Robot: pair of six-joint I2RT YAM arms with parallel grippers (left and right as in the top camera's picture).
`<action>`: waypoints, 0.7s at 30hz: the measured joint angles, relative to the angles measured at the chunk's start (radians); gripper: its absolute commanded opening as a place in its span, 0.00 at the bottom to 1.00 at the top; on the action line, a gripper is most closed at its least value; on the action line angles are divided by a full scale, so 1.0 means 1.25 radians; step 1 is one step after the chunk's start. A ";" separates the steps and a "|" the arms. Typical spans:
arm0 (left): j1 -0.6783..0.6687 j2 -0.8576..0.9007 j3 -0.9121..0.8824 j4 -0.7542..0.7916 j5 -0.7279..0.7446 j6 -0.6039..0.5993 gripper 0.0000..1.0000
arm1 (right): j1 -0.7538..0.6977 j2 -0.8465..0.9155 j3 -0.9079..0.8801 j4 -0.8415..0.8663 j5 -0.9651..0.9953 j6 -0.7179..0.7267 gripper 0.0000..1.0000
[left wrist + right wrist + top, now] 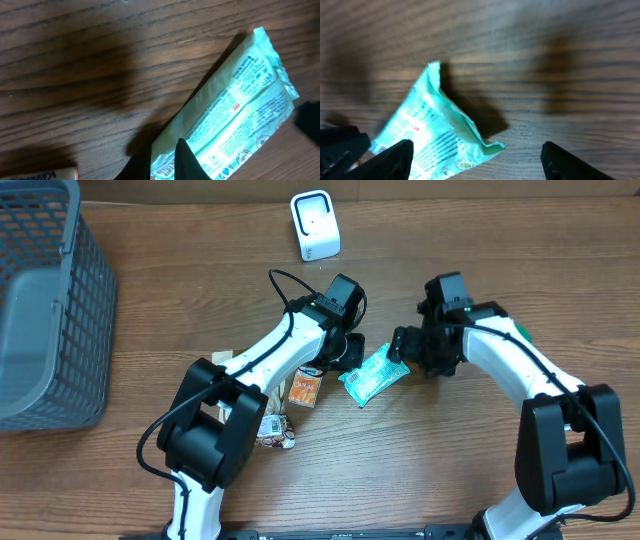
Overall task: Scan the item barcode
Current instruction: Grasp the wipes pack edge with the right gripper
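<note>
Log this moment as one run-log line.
left gripper: shut on end of teal packet | right gripper: open by its other end | white scanner: untouched

the packet (372, 376) lies in the middle of the counter (450, 470), the scanner (315, 225) well behind it, a snack pack (305, 388) just left of it, the basket (50, 310) far left.

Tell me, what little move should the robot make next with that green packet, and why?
Probably close the right fingers on the packet. The left fingers look pinched shut on one end while it lies on the table; the right fingers stand open at the other end. The white scanner sits farther back.
</note>
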 measured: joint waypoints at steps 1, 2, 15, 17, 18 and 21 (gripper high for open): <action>0.000 0.005 0.000 0.000 0.000 0.000 0.09 | 0.000 0.000 -0.013 0.013 -0.004 -0.001 0.82; 0.000 0.009 0.000 0.000 0.000 0.000 0.10 | 0.000 0.000 -0.026 0.025 -0.009 -0.001 0.81; -0.003 0.034 0.000 0.005 -0.003 -0.003 0.09 | 0.000 -0.009 -0.138 0.211 -0.146 -0.003 0.66; -0.003 0.034 0.000 0.006 -0.006 -0.003 0.09 | -0.001 -0.012 -0.154 0.246 -0.164 0.005 0.63; -0.003 0.034 0.000 0.006 -0.006 -0.003 0.10 | -0.001 -0.012 -0.161 0.262 -0.172 0.010 0.61; -0.003 0.035 0.000 0.006 -0.009 -0.003 0.10 | -0.001 -0.013 -0.176 0.292 -0.190 0.021 0.59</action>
